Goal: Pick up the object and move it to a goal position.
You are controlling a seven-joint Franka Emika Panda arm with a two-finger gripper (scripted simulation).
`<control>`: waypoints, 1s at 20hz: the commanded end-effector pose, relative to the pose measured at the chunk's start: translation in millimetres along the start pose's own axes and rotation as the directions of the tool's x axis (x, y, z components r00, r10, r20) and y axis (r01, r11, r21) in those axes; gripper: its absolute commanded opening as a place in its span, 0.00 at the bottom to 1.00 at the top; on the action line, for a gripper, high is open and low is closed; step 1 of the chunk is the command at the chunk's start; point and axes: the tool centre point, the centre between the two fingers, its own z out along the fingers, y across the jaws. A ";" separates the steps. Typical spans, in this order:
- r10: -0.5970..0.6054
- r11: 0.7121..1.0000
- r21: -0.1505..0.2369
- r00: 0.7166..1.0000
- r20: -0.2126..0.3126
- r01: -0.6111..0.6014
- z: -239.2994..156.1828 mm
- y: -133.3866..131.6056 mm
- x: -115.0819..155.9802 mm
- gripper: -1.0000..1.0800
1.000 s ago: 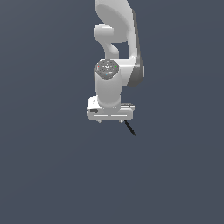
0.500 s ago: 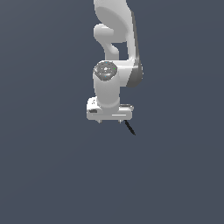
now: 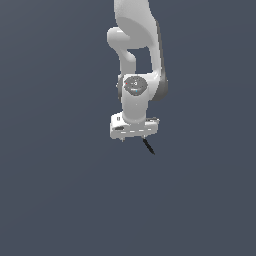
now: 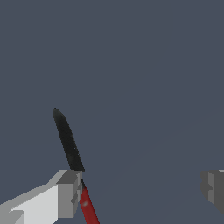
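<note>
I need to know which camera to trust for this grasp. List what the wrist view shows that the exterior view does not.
Only the wrist view shows the stick's red end and the wide gap between the two fingers, the stick beside just one of them. Only the exterior view shows the white arm above the gripper. Both show the black stick against a plain grey background.

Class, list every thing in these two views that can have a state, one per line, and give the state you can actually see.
gripper: jaws wide apart, open.
black stick with a red end: lies against one finger only, not clamped; the other finger is far off it. In the exterior view it pokes out slanted below the gripper.
</note>
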 end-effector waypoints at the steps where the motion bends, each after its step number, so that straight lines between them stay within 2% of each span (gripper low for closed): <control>1: -0.063 0.998 -0.006 0.998 -0.004 0.063 12.5 -15.9 -9.6 0.96; 10: -0.242 0.970 -0.017 0.970 -0.015 0.242 44.4 -60.0 -41.7 0.96; 20: -0.280 0.960 -0.018 0.960 -0.017 0.279 51.9 -69.5 -49.6 0.96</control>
